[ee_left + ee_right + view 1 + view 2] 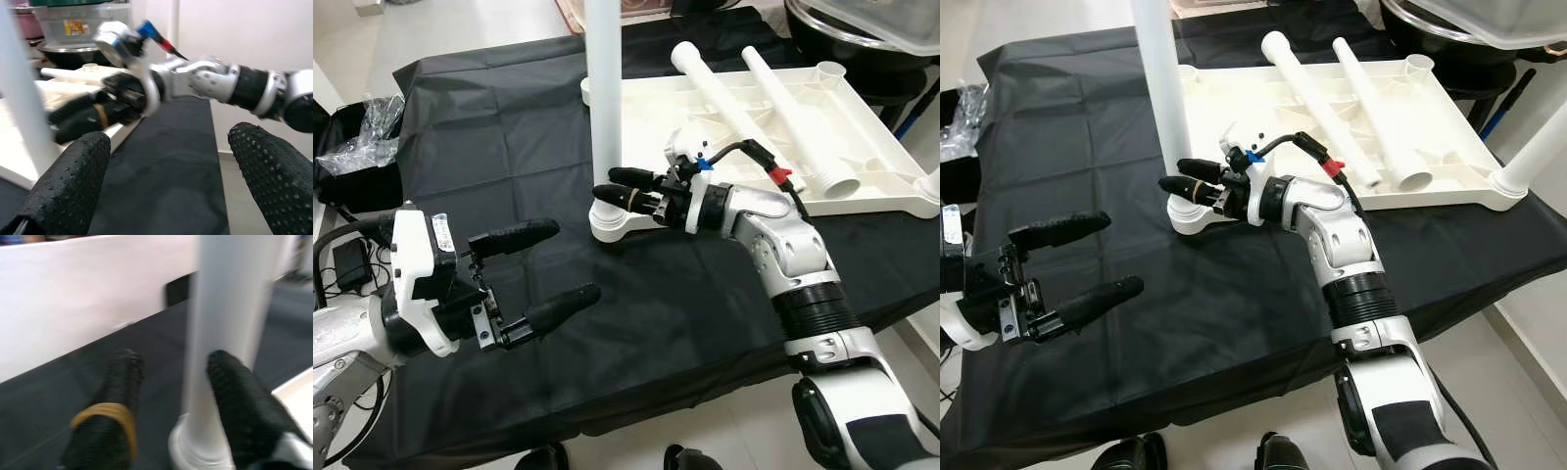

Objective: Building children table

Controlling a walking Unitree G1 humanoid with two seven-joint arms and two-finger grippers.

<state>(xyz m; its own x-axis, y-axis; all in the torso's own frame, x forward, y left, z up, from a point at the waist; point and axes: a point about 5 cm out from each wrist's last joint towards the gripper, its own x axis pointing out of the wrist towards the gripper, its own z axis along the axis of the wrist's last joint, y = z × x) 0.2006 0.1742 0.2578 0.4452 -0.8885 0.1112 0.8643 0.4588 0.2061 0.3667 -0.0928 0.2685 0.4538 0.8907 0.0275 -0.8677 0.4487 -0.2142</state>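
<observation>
A white children's table top [656, 122] lies upside down on a black cloth [509, 117]. One white leg [604, 98] stands upright in its near-left corner socket [607, 225]. Two loose white legs [724, 93] [803, 117] lie across the underside. My right gripper [607, 184] points at the foot of the upright leg, open, with the leg just past its fingertips [244, 411] and nothing held. My left gripper [573, 259] hovers open over the cloth at the front left, a little way from the socket. In the left wrist view, its fingers [68, 186] point toward the right gripper [93, 115].
Another white leg [1533, 147] rises from the table top's right corner. A black bag with clear plastic [357, 147] sits at the left of the table. A dark bowl [862, 29] stands behind the table top. The table's front edge and bare floor [724, 421] lie below.
</observation>
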